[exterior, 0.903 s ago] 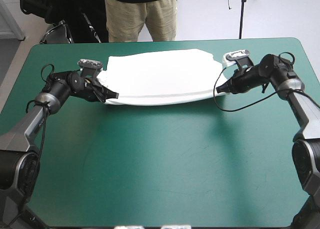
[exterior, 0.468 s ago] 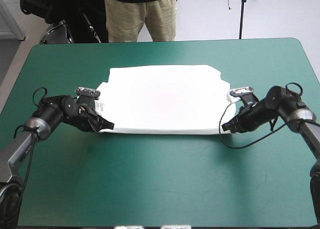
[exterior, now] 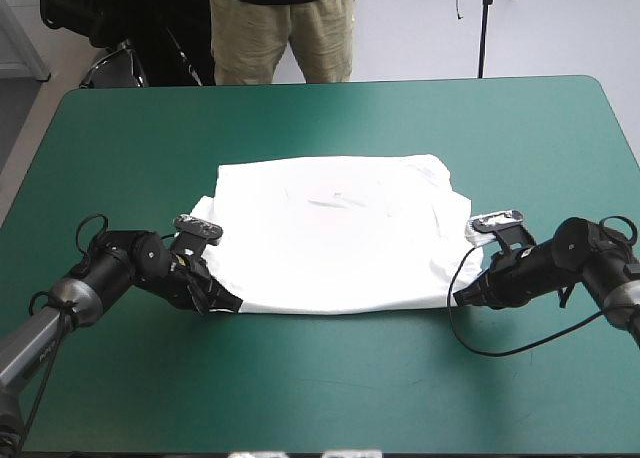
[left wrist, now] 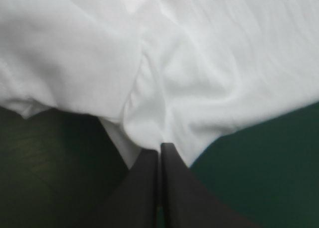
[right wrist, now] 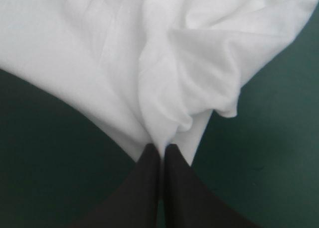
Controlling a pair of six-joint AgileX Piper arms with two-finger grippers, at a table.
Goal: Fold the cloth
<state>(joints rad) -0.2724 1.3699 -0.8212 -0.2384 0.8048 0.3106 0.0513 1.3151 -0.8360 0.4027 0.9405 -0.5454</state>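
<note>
T-shirt lies white, spread flat on teal-green cover — your left gripper and right gripper each pinch a near corner.

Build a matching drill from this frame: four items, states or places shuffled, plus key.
Column A
1. left gripper
2. right gripper
3. T-shirt
4. table cover

Column B
a. teal-green, under everything else
b. white, spread flat mid-table
c. shut on the T-shirt's near corner, toward the table's left edge
d. shut on the T-shirt's near corner, toward the table's right edge

Pairs: 1-c, 2-d, 3-b, 4-a
</note>
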